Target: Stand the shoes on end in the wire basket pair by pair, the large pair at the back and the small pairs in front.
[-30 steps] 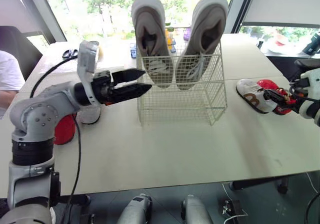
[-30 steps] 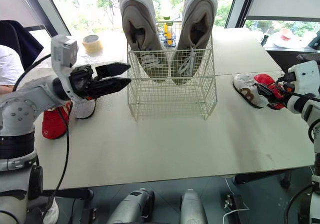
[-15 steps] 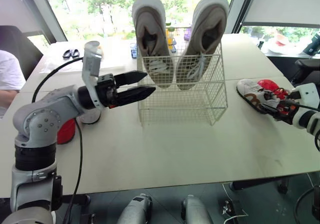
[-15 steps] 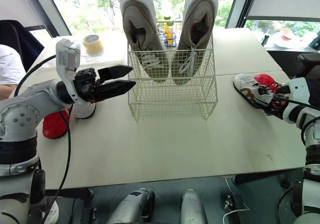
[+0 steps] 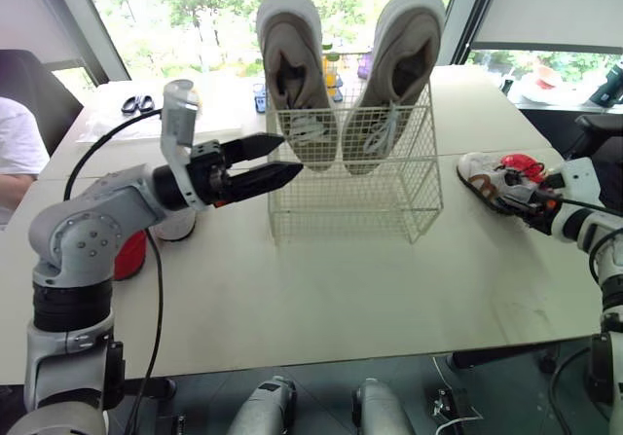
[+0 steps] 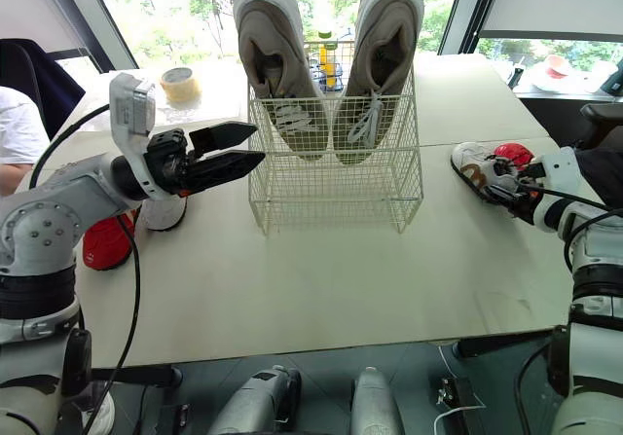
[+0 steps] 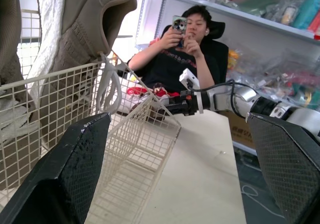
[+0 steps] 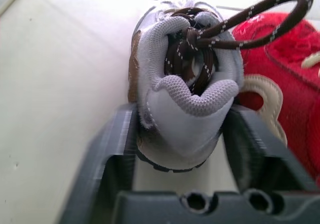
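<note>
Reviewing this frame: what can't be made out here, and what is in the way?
1. Left red shoe and the white shoe beside it, head views: mostly behind the left arm; pairing unclear.
2. Right red shoe: behind the grey-white shoe held by the right gripper; cut off by the right wrist view's edge.
3. Small items behind the wire basket, head views: blocked by the large shoes, too small to identify.

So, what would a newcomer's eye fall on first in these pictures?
First, the two large beige shoes standing on end at the back of the wire basket in the middle of the table. Next, the left gripper, open, hovering beside the basket's left side. At the table's right edge the right gripper grips the heel of a small grey shoe, with a red shoe beside it.
</note>
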Robot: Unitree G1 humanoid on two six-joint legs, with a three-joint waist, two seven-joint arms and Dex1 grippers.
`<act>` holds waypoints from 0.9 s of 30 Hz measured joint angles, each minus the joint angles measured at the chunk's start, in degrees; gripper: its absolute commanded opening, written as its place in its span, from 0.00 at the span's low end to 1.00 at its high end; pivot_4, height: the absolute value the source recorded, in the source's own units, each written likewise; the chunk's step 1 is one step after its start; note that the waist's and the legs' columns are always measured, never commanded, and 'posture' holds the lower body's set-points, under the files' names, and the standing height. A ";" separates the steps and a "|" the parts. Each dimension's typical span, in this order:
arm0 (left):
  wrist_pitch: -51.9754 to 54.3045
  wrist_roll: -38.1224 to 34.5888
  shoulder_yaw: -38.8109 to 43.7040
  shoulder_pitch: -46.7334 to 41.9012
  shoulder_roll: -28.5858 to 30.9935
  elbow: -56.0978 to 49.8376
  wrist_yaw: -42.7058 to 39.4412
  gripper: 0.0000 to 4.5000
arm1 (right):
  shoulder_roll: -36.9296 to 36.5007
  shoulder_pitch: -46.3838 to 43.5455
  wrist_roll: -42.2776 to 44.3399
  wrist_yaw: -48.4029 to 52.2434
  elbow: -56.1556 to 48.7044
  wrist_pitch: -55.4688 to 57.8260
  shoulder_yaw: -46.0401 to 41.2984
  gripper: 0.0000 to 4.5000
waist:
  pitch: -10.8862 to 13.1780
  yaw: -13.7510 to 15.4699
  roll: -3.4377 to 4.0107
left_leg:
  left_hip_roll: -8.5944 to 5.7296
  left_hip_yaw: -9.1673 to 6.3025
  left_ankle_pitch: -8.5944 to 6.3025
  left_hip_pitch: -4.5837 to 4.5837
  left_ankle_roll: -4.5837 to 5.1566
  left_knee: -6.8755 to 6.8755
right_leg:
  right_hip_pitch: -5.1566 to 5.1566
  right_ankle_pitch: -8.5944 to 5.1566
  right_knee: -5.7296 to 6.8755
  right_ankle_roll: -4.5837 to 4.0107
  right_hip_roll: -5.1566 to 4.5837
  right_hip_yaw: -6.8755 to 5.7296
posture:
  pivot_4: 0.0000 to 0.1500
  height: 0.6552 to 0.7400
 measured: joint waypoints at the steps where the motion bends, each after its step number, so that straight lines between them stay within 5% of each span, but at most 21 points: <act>1: -0.03 0.09 -0.01 0.00 -0.03 0.00 0.00 1.00 | 0.28 -0.03 -0.13 -0.08 0.11 -0.25 -0.02 0.16 | 0.00 -0.01 0.00 | 0.00 0.00 0.00 0.00 0.00 0.00 | 0.00 0.00 0.00 0.00 0.00 0.00 | 1.00 1.00; 3: -0.08 0.37 -0.10 -0.01 -0.21 0.00 -0.02 1.00 | 0.54 -0.01 -0.14 -0.32 0.12 -0.36 -0.29 0.02 | 0.00 -0.02 0.00 | 0.00 0.00 0.00 0.00 0.00 0.00 | 0.00 0.00 0.00 0.00 0.00 0.00 | 1.00 1.00; 8: -0.11 0.89 -0.25 -0.08 -0.30 0.02 -0.40 1.00 | 0.52 2.53 0.02 -0.73 -5.43 1.52 -1.45 0.01 | 0.00 0.01 0.00 | 0.00 0.00 0.00 0.00 0.00 -0.01 | 0.00 0.00 0.00 0.00 0.00 0.00 | 1.00 1.00; 19: 6.92 -4.23 1.69 -11.07 0.16 13.29 -1.85 1.00 | -7.40 2.50 14.56 -10.54 -55.52 22.60 -21.18 0.01 | 0.06 0.31 0.50 | -0.01 -0.09 0.00 -0.04 0.00 0.02 | 0.01 0.00 0.00 0.00 0.01 -0.06 | 1.00 1.00; 27: 12.49 -3.05 -1.31 -21.74 0.44 26.98 -11.99 1.00 | -8.54 -7.38 32.51 -1.12 -75.02 28.95 -9.41 0.01 | 0.07 -0.26 0.49 | 0.02 -0.04 -0.01 -0.01 0.01 -0.07 | -0.02 0.00 -0.02 0.00 0.01 -0.03 | 1.00 1.00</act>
